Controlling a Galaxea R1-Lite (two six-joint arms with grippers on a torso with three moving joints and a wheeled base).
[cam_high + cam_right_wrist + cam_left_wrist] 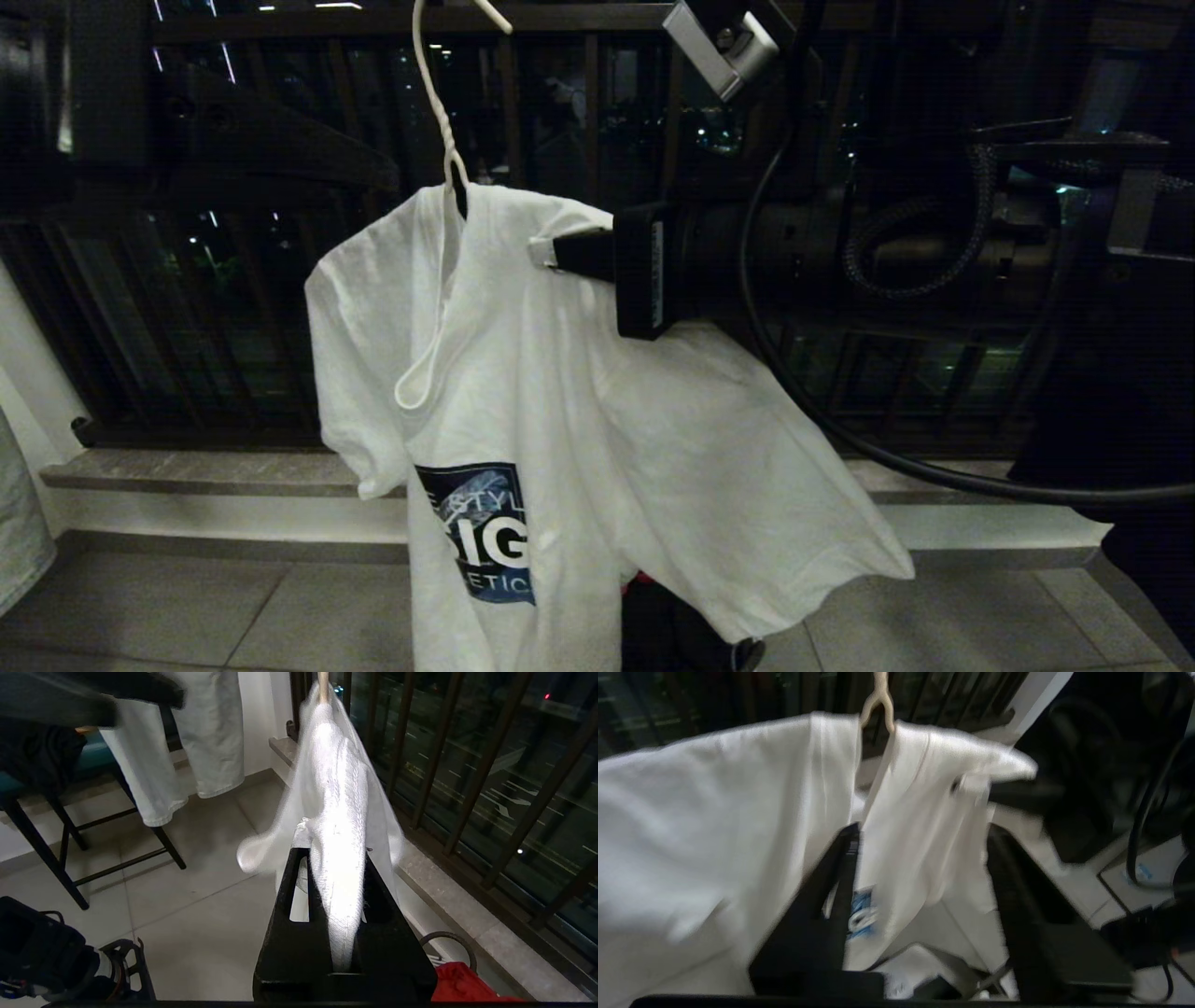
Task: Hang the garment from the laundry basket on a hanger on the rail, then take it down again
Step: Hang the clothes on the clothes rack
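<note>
Head view: faces a dark window railing [280, 280], close to the hanging garment [560, 392] filling centre frame. Left wrist view: looks forward and slightly down between its jaws, very near the cloth. Right wrist view: looks along the shoulder edge, floor at lower left. Shared by all three: garment and hanger [439, 103].

A dark brown window railing [280, 280] stands above a grey stone sill [215, 471]. Pale cloths [187, 746] hang over a black-legged stand [70, 858] on the tiled floor [196, 914].
</note>
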